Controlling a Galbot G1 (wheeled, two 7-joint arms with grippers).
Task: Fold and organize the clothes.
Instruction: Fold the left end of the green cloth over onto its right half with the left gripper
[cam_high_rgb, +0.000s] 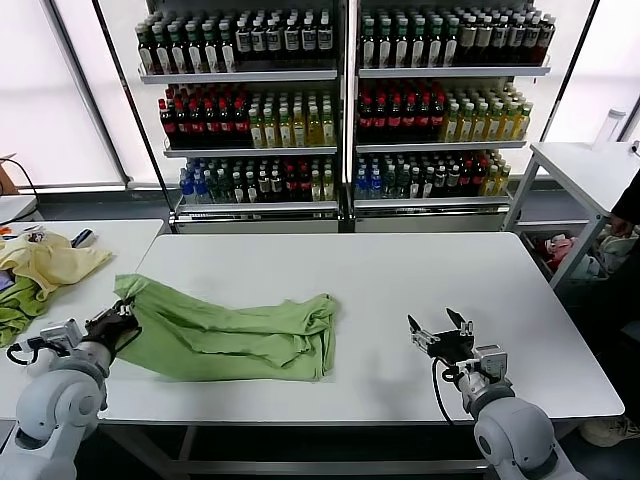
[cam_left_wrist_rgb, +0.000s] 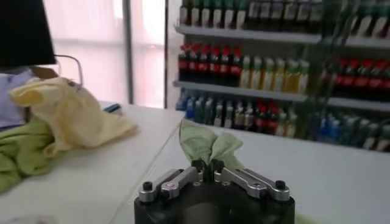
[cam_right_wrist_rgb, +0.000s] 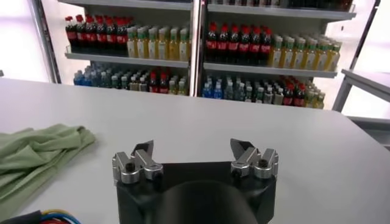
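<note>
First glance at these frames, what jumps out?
The light green polo shirt lies crumpled across the near left of the white table, its left end pinched in the shut left pincer. The right pincer hovers open over bare table at the near right. Behind, shelves of coloured bottles fill the background.

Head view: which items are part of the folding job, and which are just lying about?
In the job:
- light green shirt, partly folded on the main table
- left gripper, jaws shut on the shirt's left edge
- right gripper, jaws open, apart from the shirt

Lying about:
- pale yellow garment and darker green cloth on the side table
- bottle shelves
</note>
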